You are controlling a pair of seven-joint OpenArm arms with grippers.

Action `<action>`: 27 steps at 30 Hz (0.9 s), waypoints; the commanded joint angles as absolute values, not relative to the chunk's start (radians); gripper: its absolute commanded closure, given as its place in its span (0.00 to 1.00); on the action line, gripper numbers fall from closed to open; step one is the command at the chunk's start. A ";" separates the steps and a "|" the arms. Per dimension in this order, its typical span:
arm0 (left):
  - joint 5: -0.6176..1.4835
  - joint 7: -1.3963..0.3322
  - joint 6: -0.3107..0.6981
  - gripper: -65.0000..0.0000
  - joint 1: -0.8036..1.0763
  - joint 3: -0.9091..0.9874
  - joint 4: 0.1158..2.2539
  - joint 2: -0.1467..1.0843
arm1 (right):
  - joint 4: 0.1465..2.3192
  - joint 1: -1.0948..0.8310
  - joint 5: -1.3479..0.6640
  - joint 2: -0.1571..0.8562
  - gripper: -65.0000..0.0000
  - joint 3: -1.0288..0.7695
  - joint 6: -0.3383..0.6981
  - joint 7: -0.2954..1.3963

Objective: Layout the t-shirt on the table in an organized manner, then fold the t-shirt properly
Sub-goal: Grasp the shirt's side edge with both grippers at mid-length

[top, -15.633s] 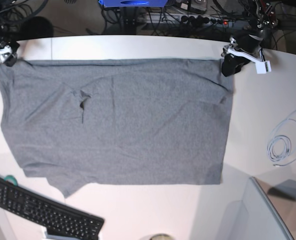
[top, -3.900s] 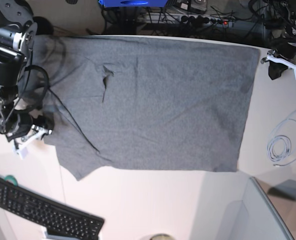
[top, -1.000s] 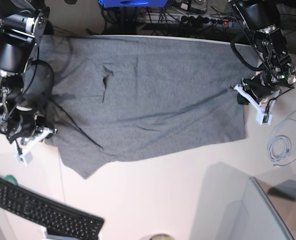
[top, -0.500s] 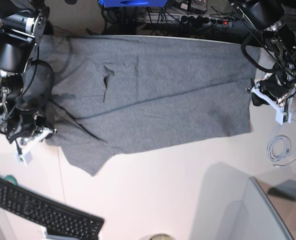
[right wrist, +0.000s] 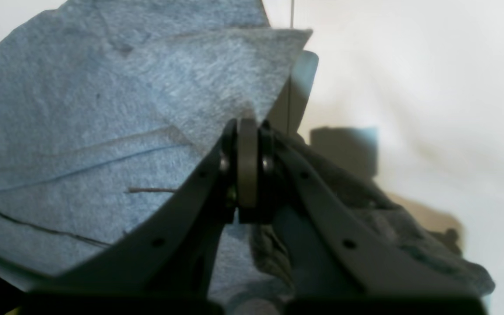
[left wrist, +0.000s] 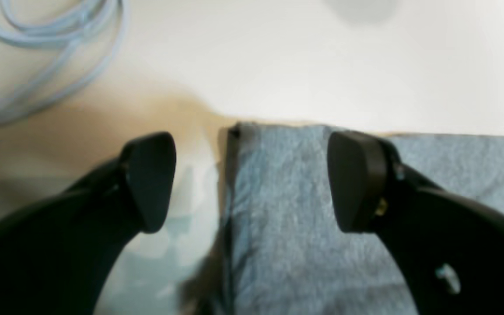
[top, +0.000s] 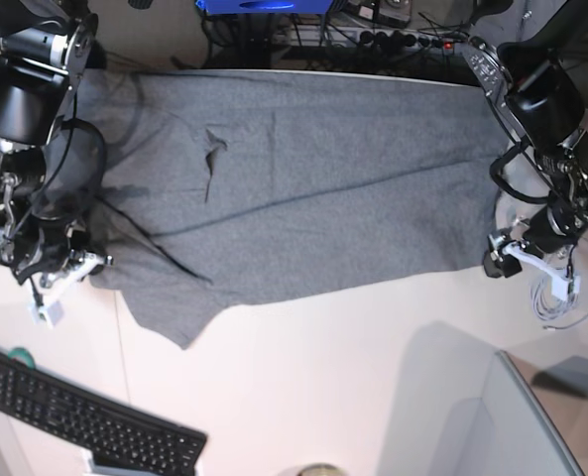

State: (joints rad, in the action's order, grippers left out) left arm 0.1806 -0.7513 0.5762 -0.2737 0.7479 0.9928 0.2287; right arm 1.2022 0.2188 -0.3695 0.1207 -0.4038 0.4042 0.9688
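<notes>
In the base view, the black keyboard (top: 85,421) lies at the near left of the table (top: 303,397). Above it, the right gripper (top: 63,270) is clamped on the left edge of the t-shirt (top: 303,178); the wrist view shows its jaws pressed together on a pinch of grey cloth. The t-shirt spreads across the far half of the table, creased diagonally. At its lower right corner, the left gripper (top: 500,260) stands with jaws apart, straddling the hem corner without pinching it. A coiled pale cable (top: 553,297) lies just beside.
</notes>
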 commanded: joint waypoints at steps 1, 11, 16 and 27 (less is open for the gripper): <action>0.191 -0.711 0.584 0.20 -0.292 0.746 0.981 0.248 | 1.219 0.242 -0.384 0.134 0.99 -0.404 0.410 0.952; 0.189 -0.467 0.584 0.20 -0.298 0.746 0.717 0.251 | 1.219 0.245 -0.384 0.137 0.99 -0.404 0.410 0.952; 0.183 -0.415 0.584 0.21 -0.320 0.745 0.628 0.251 | 1.219 0.246 -0.384 0.137 0.99 -0.404 0.410 0.952; 0.182 -0.375 0.584 0.70 -0.338 0.745 0.585 0.252 | 1.219 0.245 -0.383 0.137 0.99 -0.404 0.410 0.952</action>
